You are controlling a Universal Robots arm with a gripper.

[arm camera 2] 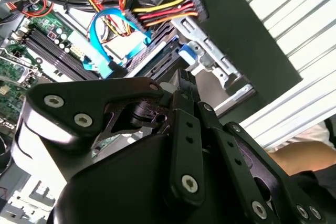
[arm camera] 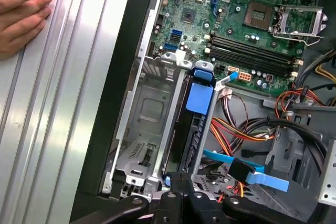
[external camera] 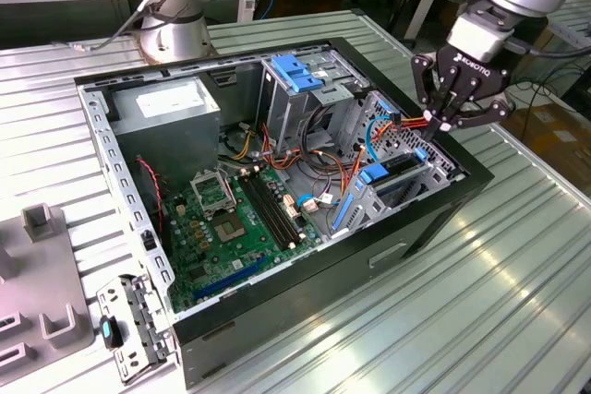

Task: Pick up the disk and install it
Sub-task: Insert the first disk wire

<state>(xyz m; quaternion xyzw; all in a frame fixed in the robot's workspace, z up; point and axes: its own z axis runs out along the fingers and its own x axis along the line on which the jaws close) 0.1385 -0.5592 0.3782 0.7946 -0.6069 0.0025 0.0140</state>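
The disk [arm camera: 190, 129] stands on edge in a slot of the metal drive cage [arm camera: 149, 114] at the computer case's front corner, with its blue carrier rail [arm camera: 200, 97] along one side. In the exterior view the disk [external camera: 399, 165] lies between two blue tabs at the case's right end. My gripper [arm camera: 181, 179] is at the disk's outer end with its black fingers shut together, the tips at or just off that end. The exterior view shows the gripper [external camera: 432, 123] just above the cage. In the second wrist view the gripper [arm camera 2: 181, 83] points at the blue tab [arm camera 2: 187, 51].
A person's hand [arm camera: 21, 9] rests on the ribbed metal table [external camera: 517, 265] beside the case. Loose red, yellow and blue cables [arm camera: 247, 124] run beside the cage. The case also holds the motherboard [external camera: 231, 219], a grey power supply [external camera: 171, 103] and a blue-topped cage [external camera: 295, 76]. Grey fixtures [external camera: 46, 274] stand at the exterior view's left.
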